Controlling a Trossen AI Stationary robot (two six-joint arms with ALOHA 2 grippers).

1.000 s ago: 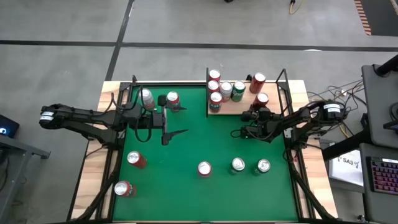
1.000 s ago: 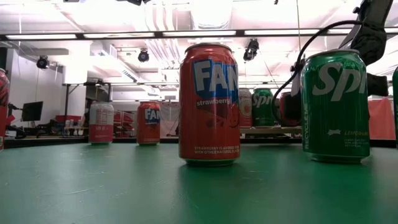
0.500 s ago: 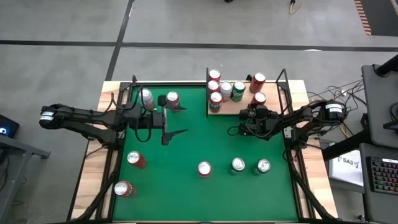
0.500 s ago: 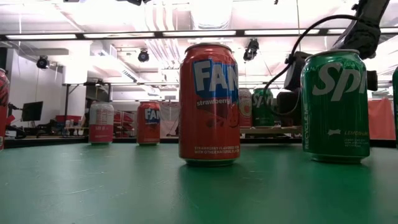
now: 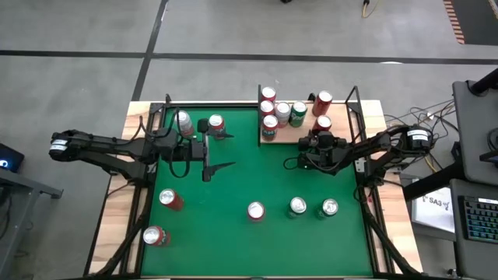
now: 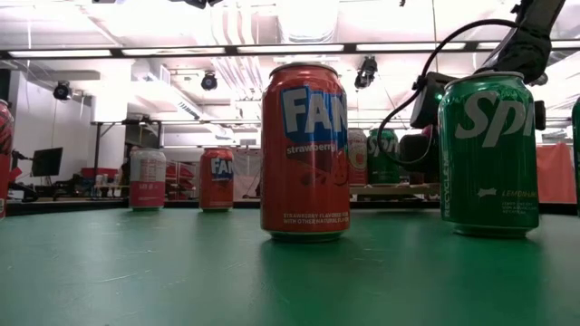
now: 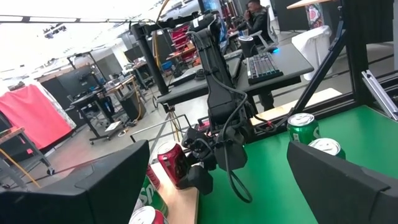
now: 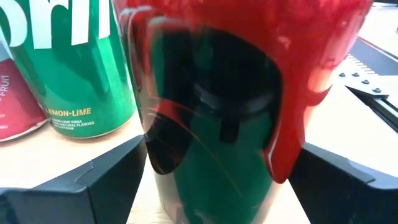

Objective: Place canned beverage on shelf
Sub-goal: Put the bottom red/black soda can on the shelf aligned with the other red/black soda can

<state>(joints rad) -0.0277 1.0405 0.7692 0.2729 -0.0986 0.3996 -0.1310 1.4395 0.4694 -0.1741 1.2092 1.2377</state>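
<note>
Right wrist view: right claw [image 8: 214, 180] spread around red aluminium can [image 8: 214, 81] on pale wooden shelf [image 5: 296, 134] | step: grasp | next: close claw on the can | left claw [image 5: 220, 152] spread, idle near worktop's far-left corner.

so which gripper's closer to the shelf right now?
Right. The right gripper is at the shelf's front edge, open around a red can. The left gripper waits open across the table.

a keyboard [image 5: 476, 220] lies on a desk [image 5: 467, 93] beside the green table [image 5: 233, 187].
</note>
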